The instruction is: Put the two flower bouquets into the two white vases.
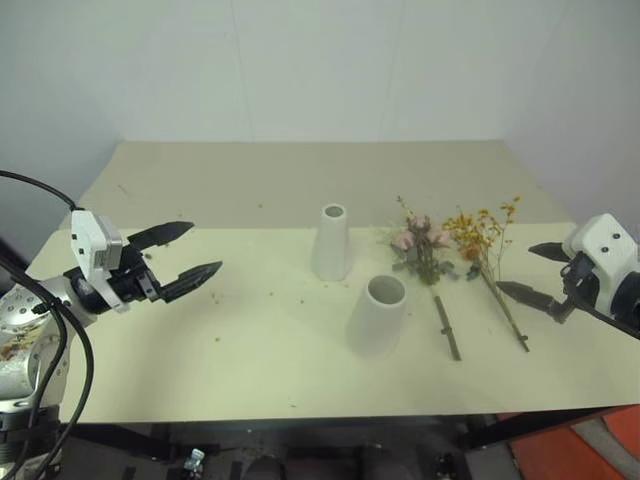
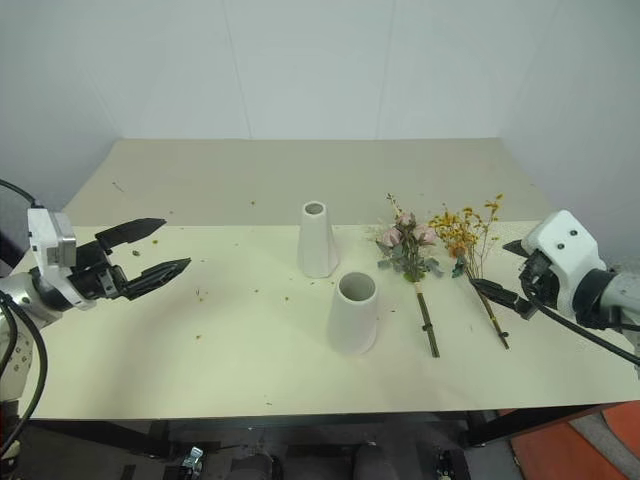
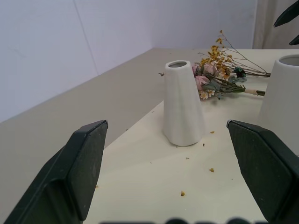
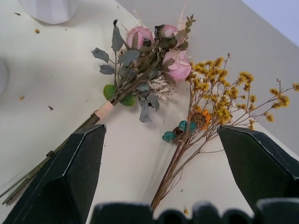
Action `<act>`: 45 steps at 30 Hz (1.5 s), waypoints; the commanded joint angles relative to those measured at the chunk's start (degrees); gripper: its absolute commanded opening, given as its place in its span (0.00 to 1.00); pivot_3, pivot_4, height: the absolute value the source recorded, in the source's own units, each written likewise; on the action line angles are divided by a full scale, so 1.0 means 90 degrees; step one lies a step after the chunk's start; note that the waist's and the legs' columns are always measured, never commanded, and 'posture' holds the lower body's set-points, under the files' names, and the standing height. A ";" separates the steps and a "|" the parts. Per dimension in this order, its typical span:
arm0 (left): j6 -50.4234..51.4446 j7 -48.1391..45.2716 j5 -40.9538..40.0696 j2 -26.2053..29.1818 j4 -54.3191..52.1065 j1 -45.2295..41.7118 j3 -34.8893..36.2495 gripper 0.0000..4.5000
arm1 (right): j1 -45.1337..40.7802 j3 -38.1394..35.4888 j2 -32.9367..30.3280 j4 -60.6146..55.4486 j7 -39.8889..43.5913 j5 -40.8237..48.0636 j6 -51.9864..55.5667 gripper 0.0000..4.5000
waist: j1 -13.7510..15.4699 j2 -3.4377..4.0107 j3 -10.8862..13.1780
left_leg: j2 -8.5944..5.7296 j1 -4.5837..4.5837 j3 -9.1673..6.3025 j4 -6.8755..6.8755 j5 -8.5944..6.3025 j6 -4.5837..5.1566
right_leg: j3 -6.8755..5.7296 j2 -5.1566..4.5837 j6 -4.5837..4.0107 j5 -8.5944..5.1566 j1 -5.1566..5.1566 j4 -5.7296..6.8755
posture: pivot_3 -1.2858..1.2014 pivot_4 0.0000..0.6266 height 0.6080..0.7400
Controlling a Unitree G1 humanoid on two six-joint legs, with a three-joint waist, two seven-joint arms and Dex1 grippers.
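Bouquets lie flat on your right side of the bench [image 1: 200, 360], past the two vases: roses [image 1: 420, 243] nearer the wide vase [image 1: 378, 315], yellow sprigs [image 1: 484, 237] just beside them. Both stems run back toward you, heads away. Your right gripper [image 1: 530, 272] is far nearer, fingers wide and empty, tilted down beside the yellow stems. Your left gripper [image 1: 185, 255] hangs level, fingers wide, well apart from the tall vase [image 1: 331, 242].

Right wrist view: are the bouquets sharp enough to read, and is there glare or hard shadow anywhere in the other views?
Right wrist view: pink rose bouquet and yellow-orange bouquet read sharply; the near black fingers look soft. Left wrist view: tall vase crisp, evenly lit. Head views: flat, diffuse light, no glare on the table, only faint shadow beside the wide vase.
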 commanded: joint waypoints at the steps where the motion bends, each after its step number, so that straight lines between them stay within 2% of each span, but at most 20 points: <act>1: -0.0024 0.0066 -0.0079 0.0099 -0.0239 0.0047 0.0260 0.99 | -0.0280 0.0053 -0.0185 -0.0049 -0.0107 -0.0007 0.0347 1.00 | 0.0002 0.0000 0.0000 | 0.0000 -0.0001 0.0000 0.0000 0.0000 0.0000 | 0.0000 0.0000 0.0000 0.0000 -0.0001 0.0000 | 0.52 0.24 1.00; 7: -0.0039 0.0095 -0.0061 0.0084 -0.0214 0.0014 0.0251 0.99 | -0.0522 0.0251 -0.0414 -0.0152 0.0001 0.0048 0.0773 1.00 | 0.0006 0.0000 0.0000 | -0.0001 -0.0001 0.0000 0.0000 0.0000 0.0000 | 0.0000 0.0000 0.0000 0.0000 -0.0001 -0.0001 | 0.52 0.24 1.00; 12: -0.0055 0.0092 -0.0048 0.0060 -0.0165 -0.0066 0.0177 0.99 | -0.1331 0.1007 -0.0489 -0.0336 -0.0054 0.0340 0.2014 1.00 | -0.0031 0.0000 0.0000 | 0.0001 0.0000 0.0001 0.0000 0.0000 0.0000 | 0.0000 0.0000 -0.0001 0.0000 -0.0003 0.0000 | 0.52 0.24 1.00; 17: -0.0099 -0.0095 0.0104 0.0122 -0.0121 -0.0443 -0.0219 0.99 | -0.2556 0.2349 0.0034 -0.0126 -0.0409 0.0173 0.3232 1.00 | -0.0013 0.0000 0.0000 | 0.0001 0.0000 0.0000 0.0000 0.0000 0.0000 | -0.0001 0.0001 -0.0001 0.0000 -0.0004 0.0000 | 0.52 0.24 1.00; 21: -0.0187 -0.0328 0.0515 0.0192 0.0056 -0.1327 -0.0924 0.99 | -0.3404 0.3018 0.0618 0.0506 -0.0737 -0.0007 0.3937 1.00 | 0.0034 0.0000 0.0001 | -0.0004 -0.0013 -0.0004 0.0002 0.0001 0.0000 | -0.0002 0.0000 -0.0001 0.0002 -0.0011 0.0000 | 0.52 0.24 1.00; 24: -0.0317 -0.0587 0.0702 0.0000 0.0320 -0.2019 -0.1432 0.99 | -0.3954 0.3437 0.0891 0.1104 -0.0869 -0.0152 0.4391 1.00 | 0.0051 0.0000 0.0000 | -0.0008 -0.0022 -0.0006 0.0003 0.0001 0.0000 | -0.0005 -0.0004 -0.0001 0.0004 -0.0012 -0.0007 | 0.52 0.24 1.00; 27: -0.0495 -0.0862 0.0759 -0.0312 0.0637 -0.2559 -0.1768 0.99 | -0.4397 0.3747 0.1038 0.1678 -0.0906 -0.0309 0.4503 1.00 | 0.0030 0.0000 0.0000 | -0.0011 -0.0028 -0.0006 0.0003 0.0000 0.0000 | -0.0005 -0.0007 -0.0040 0.0033 -0.0014 -0.0019 | 0.52 0.24 1.00; 32: -0.0846 -0.1189 0.0993 -0.0630 0.1103 -0.3019 -0.2126 0.99 | -0.4947 0.4118 0.1189 0.2535 -0.0825 -0.0516 0.4623 1.00 | -0.0024 0.0001 0.0001 | -0.0011 -0.0044 -0.0008 0.0001 0.0000 0.0001 | -0.0008 -0.0006 -0.0045 0.0035 -0.0029 -0.0018 | 0.52 0.24 1.00; 37: -0.1047 -0.1394 0.1142 -0.0744 0.1224 -0.2968 -0.2305 0.99 | -0.5290 0.4415 0.1375 0.3201 -0.0632 -0.0634 0.4609 1.00 | -0.0067 0.0002 0.0001 | -0.0009 -0.0041 -0.0010 0.0001 0.0000 0.0001 | -0.0008 -0.0004 -0.0045 0.0036 -0.0030 -0.0011 | 0.52 0.24 1.00; 45: -0.0980 -0.1229 0.1154 -0.0954 0.1079 -0.2722 -0.2269 0.99 | -0.5426 0.4597 0.1725 0.3425 -0.0366 -0.0663 0.4590 1.00 | -0.0099 0.0002 0.0001 | -0.0010 -0.0042 -0.0014 0.0002 0.0000 0.0001 | -0.0008 -0.0004 -0.0044 0.0036 -0.0030 -0.0007 | 0.52 0.24 1.00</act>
